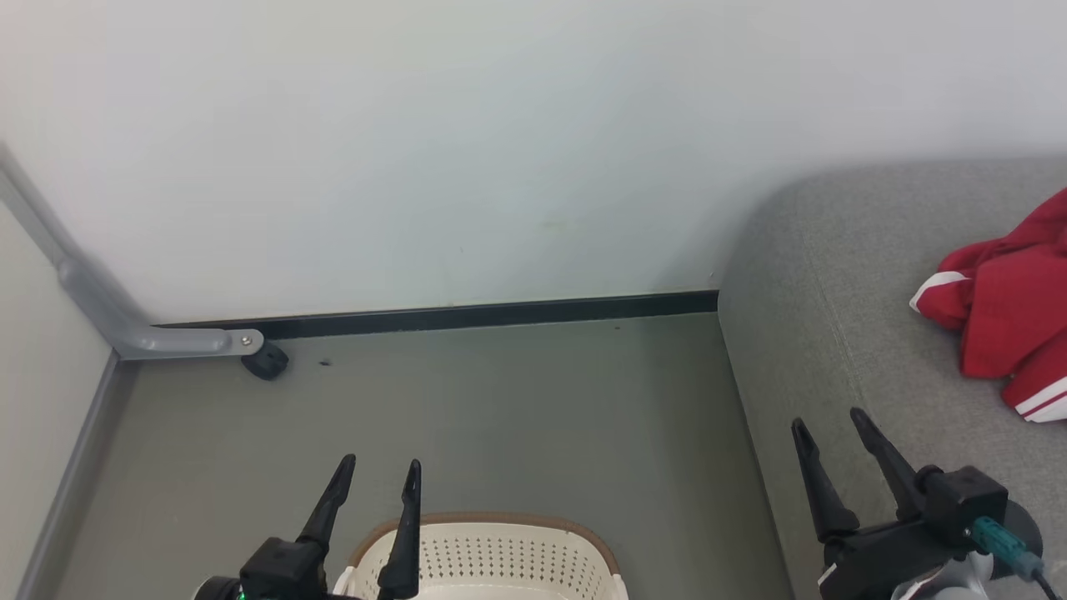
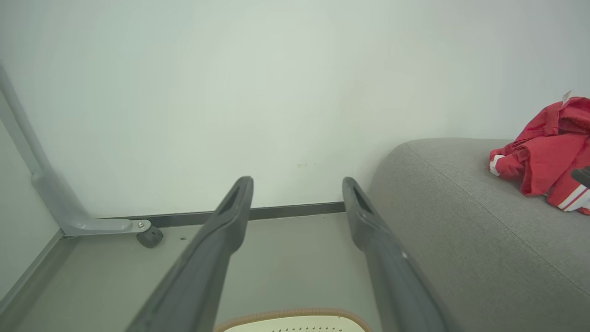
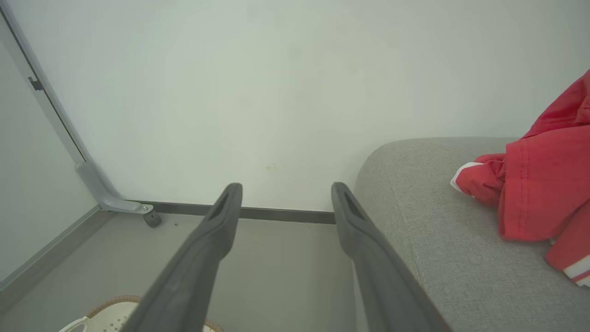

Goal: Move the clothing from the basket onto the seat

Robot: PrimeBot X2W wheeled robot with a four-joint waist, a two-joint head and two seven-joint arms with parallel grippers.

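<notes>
The cream-white basket (image 1: 500,554) with a brown rim stands on the floor at the bottom centre of the head view; its inside is cut off by the frame edge. Red clothing with white stripes (image 1: 1004,312) lies on the grey seat (image 1: 834,317) at the right. My left gripper (image 1: 380,467) hangs open high above the floor, seen over the basket's far left rim, holding nothing. Over the seat's front left corner my right gripper (image 1: 829,421) stands open and empty, well short of the clothing. In the left wrist view the basket rim (image 2: 295,316) shows below the fingers (image 2: 230,221). The clothing (image 3: 544,184) lies right of the right wrist's fingers (image 3: 221,221).
A white wall closes the back, with a dark skirting strip along the floor. At the left a grey metal frame leg (image 1: 192,340) with a black caster (image 1: 267,362) rests on the grey floor (image 1: 500,417). A pale panel runs along the left edge.
</notes>
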